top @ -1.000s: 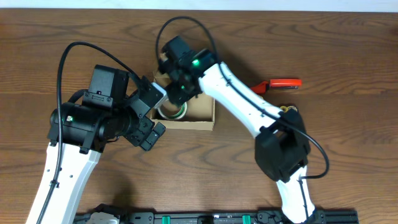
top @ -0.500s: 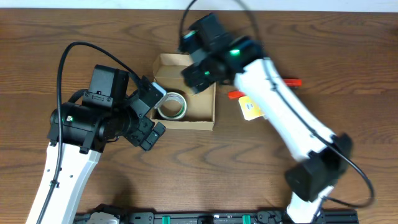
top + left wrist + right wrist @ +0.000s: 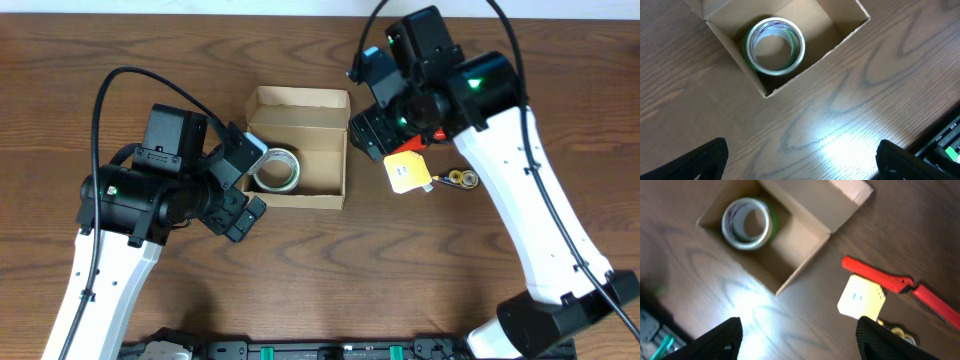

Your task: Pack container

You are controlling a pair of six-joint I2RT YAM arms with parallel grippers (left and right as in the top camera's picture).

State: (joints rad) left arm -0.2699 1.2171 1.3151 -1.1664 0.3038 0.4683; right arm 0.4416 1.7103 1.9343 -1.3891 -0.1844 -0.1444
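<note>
Left gripper (image 3: pixel 243 182) is spread wide, nothing between the fingers, hovering over bare wooden table (image 3: pixel 330 260). Just ahead of it, to its right in the overhead view, sits the container (image 3: pixel 322 172), a tan cardboard box, lid flap open and folded back on the far side. A tape roll (image 3: pixel 296 172) lies flat inside the box, in the end nearest the left gripper, touching the box wall; the rest of the box floor is bare. In the left wrist view the box (image 3: pixel 827 27) and the roll (image 3: pixel 799 50) show straight ahead of the fingers. Right gripper (image 3: pixel 366 100) hangs just right of the box, fingers well apart and holding nothing. Below it lie a yellow card (image 3: pixel 405 172), a red-handled tool (image 3: pixel 880 277) and small brass-coloured bits (image 3: pixel 460 179), all outside the box.
</note>
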